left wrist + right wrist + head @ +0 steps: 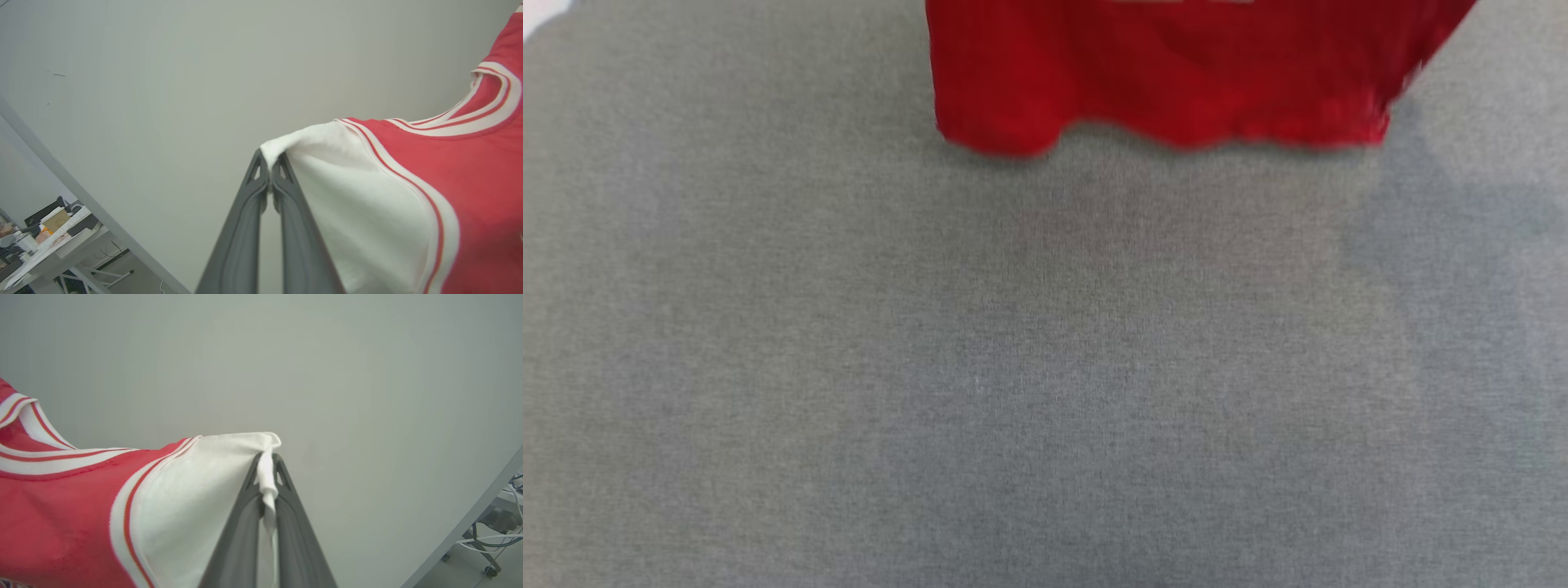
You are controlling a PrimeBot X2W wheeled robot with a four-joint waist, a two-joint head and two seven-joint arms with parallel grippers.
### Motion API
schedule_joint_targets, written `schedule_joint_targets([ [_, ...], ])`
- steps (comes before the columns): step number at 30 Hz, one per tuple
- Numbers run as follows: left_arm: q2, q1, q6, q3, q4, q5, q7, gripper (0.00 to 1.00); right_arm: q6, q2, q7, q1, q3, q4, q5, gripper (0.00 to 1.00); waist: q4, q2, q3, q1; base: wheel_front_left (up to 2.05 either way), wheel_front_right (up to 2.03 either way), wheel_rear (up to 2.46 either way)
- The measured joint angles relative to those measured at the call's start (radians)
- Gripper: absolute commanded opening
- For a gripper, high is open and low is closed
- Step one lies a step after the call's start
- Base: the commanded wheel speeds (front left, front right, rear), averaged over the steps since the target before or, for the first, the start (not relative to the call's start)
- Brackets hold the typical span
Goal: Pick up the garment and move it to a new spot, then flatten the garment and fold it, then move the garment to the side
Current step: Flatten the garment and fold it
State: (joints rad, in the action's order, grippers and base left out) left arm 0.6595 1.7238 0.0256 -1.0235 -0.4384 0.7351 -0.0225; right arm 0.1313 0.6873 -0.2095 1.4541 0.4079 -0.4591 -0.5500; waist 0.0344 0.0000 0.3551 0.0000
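Head view: garment (1160, 73) at top centre-right of frame, red hem wavy above the grey cloth surface (1013, 367) (frame is blurred). Left wrist view: left gripper (270, 157) in lower centre, fingers pinched together on the edge of a white sleeve (359, 212); red body and striped trim fill the right side, cluttered desk (61, 241) lower left. Right wrist view: right gripper (268, 457) lower centre, clamped on the other sleeve (196, 490), cloth bunched between the fingers; red body at lower left, cables (498, 539) lower right.
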Motion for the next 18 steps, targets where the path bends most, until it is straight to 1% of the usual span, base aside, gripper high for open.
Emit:
schedule_joint_targets([
  [6,-0.062,0.148,-0.003,0.035,-0.141,-0.038,0.08,0.0,0.0,-0.054,0.077,0.205,0.013,-0.139,0.085,0.0,-0.006,0.0,0.094,0.0,0.0,0.0,0.0],
  [11,-0.103,0.224,-0.005,0.051,-0.248,-0.063,0.146,0.0,0.0,-0.099,0.151,0.333,0.021,-0.24,0.117,0.0,-0.009,0.0,0.163,0.0001,0.0,0.0,0.0],
  [15,-0.124,0.254,-0.014,0.062,-0.318,-0.065,0.197,0.0,0.0,-0.129,0.197,0.391,0.057,-0.317,0.137,0.0,-0.01,0.0,0.211,0.0001,0.0,0.0,0.0],
  [18,-0.133,0.254,-0.026,0.06,-0.364,-0.065,0.22,0.0,0.0,-0.148,0.226,0.398,0.092,-0.362,0.135,0.0,-0.011,0.0,0.239,0.0001,0.0,0.0,0.0],
])
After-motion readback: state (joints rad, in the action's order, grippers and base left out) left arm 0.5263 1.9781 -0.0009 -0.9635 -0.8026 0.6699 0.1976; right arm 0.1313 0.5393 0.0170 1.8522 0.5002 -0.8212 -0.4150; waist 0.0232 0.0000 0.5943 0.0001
